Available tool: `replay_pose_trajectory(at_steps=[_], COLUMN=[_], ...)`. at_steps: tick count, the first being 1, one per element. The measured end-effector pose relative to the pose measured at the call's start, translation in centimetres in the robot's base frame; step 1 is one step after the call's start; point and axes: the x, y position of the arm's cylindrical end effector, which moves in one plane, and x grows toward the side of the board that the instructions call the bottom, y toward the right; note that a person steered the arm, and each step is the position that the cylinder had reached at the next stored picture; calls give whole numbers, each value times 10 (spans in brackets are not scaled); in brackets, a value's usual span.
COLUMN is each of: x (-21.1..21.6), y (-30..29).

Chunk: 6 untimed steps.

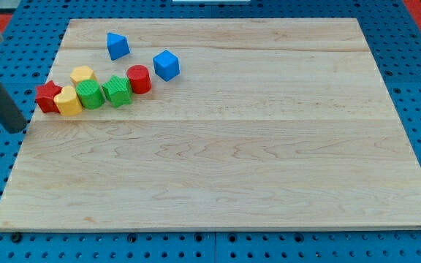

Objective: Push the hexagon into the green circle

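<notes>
Yellow hexagon (pixel 83 75) sitting just above green circle (pixel 90 94), nearly touching. No jaws to open or shut, only my tip (pixel 19 128), moving off the board's left edge. Approach stage: next, swinging round above, then nudging down.

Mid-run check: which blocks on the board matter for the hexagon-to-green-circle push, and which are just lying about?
In the job:
- yellow hexagon
- green circle, just below the hexagon in the view
- my tip, off the board's left edge

Lying about:
- red star
- yellow heart
- green star
- red cylinder
- blue cube
- blue triangle
</notes>
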Motion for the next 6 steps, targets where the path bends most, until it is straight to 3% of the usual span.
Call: replay_pose_trajectory(at_steps=[2, 3, 4, 6], x=[-91, -123, -129, -63], y=[4, 37, 80, 92])
